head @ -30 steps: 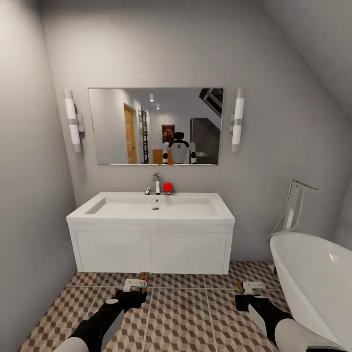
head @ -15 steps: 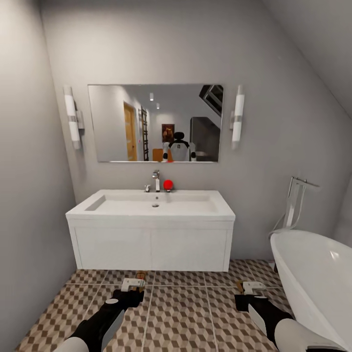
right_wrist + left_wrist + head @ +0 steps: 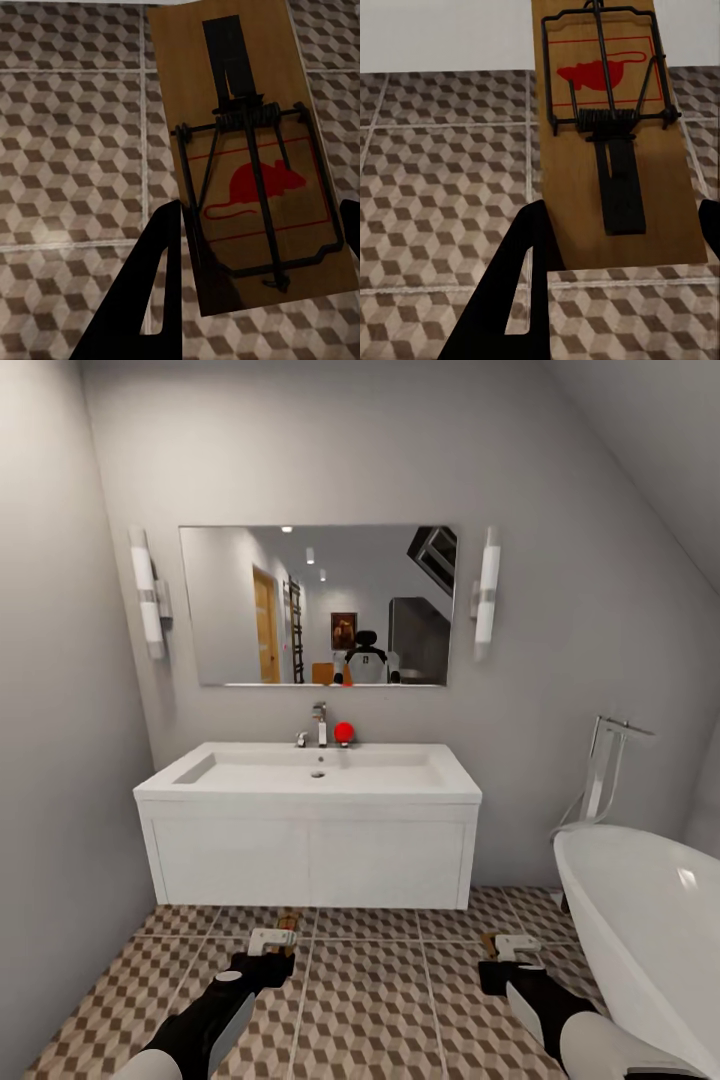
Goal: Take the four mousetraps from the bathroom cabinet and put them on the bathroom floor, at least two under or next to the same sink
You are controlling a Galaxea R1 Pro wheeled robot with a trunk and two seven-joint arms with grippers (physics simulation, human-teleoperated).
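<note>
Facing the white sink (image 3: 310, 780), the robot has both arms low over the tiled floor (image 3: 370, 1000). Its left gripper (image 3: 272, 943) is clamped on a mousetrap (image 3: 288, 926), and the left wrist view shows that trap (image 3: 611, 142) standing out ahead of the black fingers (image 3: 521, 270), its board pinched between them, with the red mouse print and wire bar at the far end. Its right gripper (image 3: 508, 948) is likewise clamped on a second trap (image 3: 491, 945); in the right wrist view this board (image 3: 244, 150) runs forward between the fingers (image 3: 157, 277), print and bar at the near end. Each trap is above the floor tiles, just ahead of its gripper and short of the vanity front. Beyond the right gripper, to its outer side, is the bathtub (image 3: 640, 930). A mirror (image 3: 318, 605) hangs above the sink
</note>
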